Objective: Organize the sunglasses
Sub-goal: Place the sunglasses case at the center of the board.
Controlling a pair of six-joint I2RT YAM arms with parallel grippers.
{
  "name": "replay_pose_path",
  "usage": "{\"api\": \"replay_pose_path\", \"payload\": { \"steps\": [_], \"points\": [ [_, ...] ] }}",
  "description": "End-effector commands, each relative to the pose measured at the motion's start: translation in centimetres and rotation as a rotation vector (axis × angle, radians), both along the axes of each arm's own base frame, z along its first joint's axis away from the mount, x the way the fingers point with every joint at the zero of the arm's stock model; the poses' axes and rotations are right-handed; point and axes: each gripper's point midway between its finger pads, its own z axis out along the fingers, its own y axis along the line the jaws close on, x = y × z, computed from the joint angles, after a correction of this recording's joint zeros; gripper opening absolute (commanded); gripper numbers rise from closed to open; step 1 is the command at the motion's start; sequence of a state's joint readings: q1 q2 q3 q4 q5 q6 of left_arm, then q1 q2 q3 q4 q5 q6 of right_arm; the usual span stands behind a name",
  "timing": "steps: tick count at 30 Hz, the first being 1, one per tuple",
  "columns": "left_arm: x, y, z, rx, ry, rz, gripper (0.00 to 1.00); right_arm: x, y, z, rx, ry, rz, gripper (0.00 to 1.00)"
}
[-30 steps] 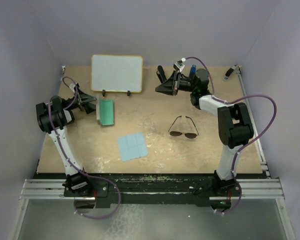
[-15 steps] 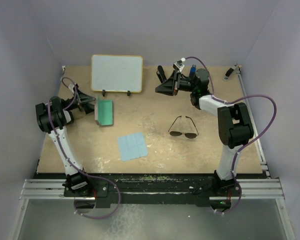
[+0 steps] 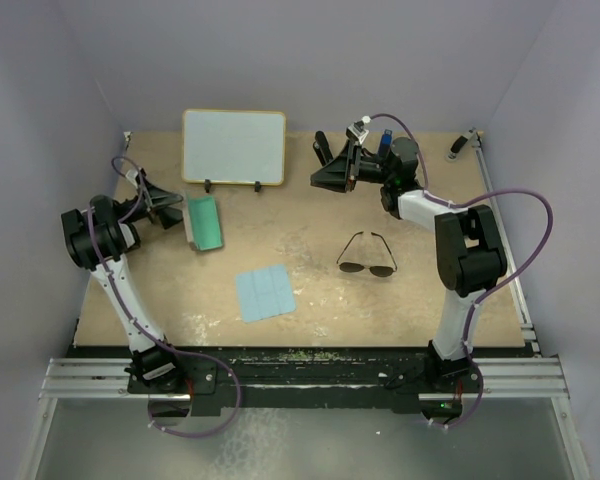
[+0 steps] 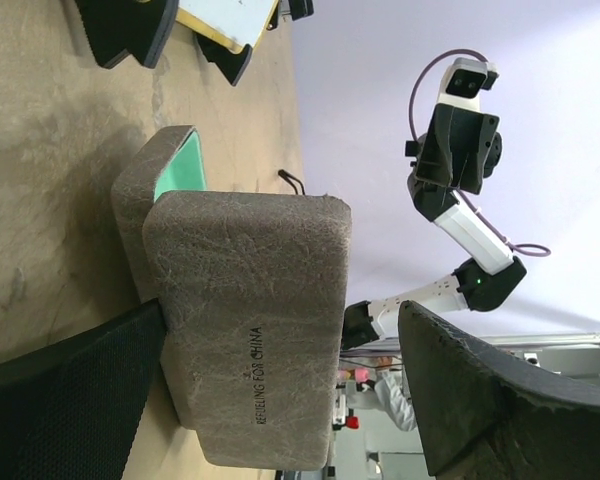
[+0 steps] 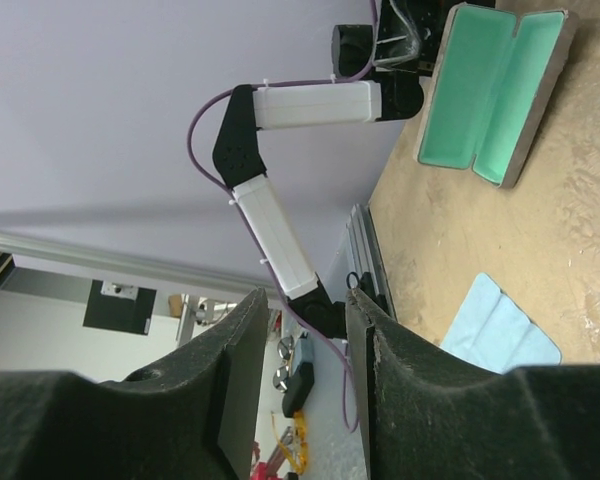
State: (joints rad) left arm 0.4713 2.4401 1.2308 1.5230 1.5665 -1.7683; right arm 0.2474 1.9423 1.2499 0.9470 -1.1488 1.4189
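Observation:
The sunglasses (image 3: 367,257), a thin dark aviator pair, lie flat on the table right of centre, away from both grippers. The grey case (image 3: 206,222) stands open at the left, showing its green lining (image 4: 175,175). My left gripper (image 3: 176,207) is at the case's left side and open. In the left wrist view the case's grey shell (image 4: 250,320) fills the space ahead of its wide jaws, and no contact is visible. My right gripper (image 3: 318,162) hangs raised at the back centre, pointing left. Its fingers (image 5: 230,390) stand a little apart with nothing between them.
A light-blue cloth (image 3: 265,293) lies flat near the front centre. A white board (image 3: 234,146) stands on black feet at the back left. A small black fitting (image 3: 460,145) sits at the back right corner beside the side rail. Walls close in on three sides.
My left arm has drawn back toward the left wall, and the case has shifted slightly left with it. The right arm stays put, and no change in its jaws shows from above.

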Motion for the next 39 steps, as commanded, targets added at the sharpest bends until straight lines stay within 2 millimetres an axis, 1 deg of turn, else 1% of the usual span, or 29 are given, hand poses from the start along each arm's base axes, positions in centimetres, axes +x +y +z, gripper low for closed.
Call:
{"api": "replay_pose_path", "payload": {
  "steps": [1,4,7,11,13,14,17,21,23,26,29,32,35,37,39],
  "points": [
    [-2.9,-0.3,-2.5,0.1,-0.064,-0.163,0.98,-0.6,-0.1,0.7,0.003,-0.058,0.033,0.43],
    [-3.0,-1.4,-3.0,0.088,-0.044,-0.191,0.99,-0.4,-0.1,0.5,0.003,-0.054,0.027,0.44],
    [-3.3,-4.3,-2.8,0.084,-0.042,-0.26,0.99,-0.1,0.0,0.4,0.005,-0.049,0.021,0.44],
    [-3.9,-8.7,-1.6,0.092,-0.067,-0.368,0.99,-0.3,-0.1,0.6,0.006,-0.056,0.026,0.44],
    [-4.1,-10.3,-1.2,0.094,-0.071,-0.409,0.99,-0.4,-0.1,0.5,0.003,-0.053,0.029,0.44],
    [-4.1,-10.7,-0.9,0.094,-0.07,-0.42,0.99,-0.4,-0.1,0.4,0.003,-0.049,0.029,0.44],
    [-4.0,-10.6,-0.8,0.097,-0.073,-0.416,0.98,-0.5,-0.1,0.3,0.002,-0.049,0.029,0.45],
    [-3.8,-9.1,-0.9,0.097,-0.073,-0.379,0.98,-0.7,-0.1,0.1,-0.001,-0.049,0.038,0.45],
    [-3.5,-7.8,-1.0,0.101,-0.08,-0.345,0.98,-0.7,-0.1,0.1,-0.002,-0.05,0.042,0.45],
    [-3.0,-5.4,-0.5,0.117,-0.104,-0.288,0.98,-0.7,-0.1,0.1,-0.004,-0.052,0.046,0.46],
    [-2.5,-3.7,0.1,0.131,-0.124,-0.25,0.98,-0.6,-0.1,-0.1,-0.01,-0.052,0.043,0.46],
    [-2.4,-3.4,1.0,0.147,-0.151,-0.242,0.99,-0.7,-0.1,-0.2,-0.011,-0.051,0.043,0.46],
    [-2.5,-3.6,2.0,0.164,-0.185,-0.246,0.99,-0.7,-0.2,-0.2,-0.014,-0.057,0.043,0.46],
    [-2.4,-4.1,2.0,0.157,-0.172,-0.258,0.98,-0.6,-0.2,-0.4,-0.018,-0.049,0.039,0.47],
    [-2.5,-4.9,1.4,0.143,-0.148,-0.279,0.98,-0.4,-0.1,-0.6,-0.018,-0.04,0.035,0.47]
  ]
}}
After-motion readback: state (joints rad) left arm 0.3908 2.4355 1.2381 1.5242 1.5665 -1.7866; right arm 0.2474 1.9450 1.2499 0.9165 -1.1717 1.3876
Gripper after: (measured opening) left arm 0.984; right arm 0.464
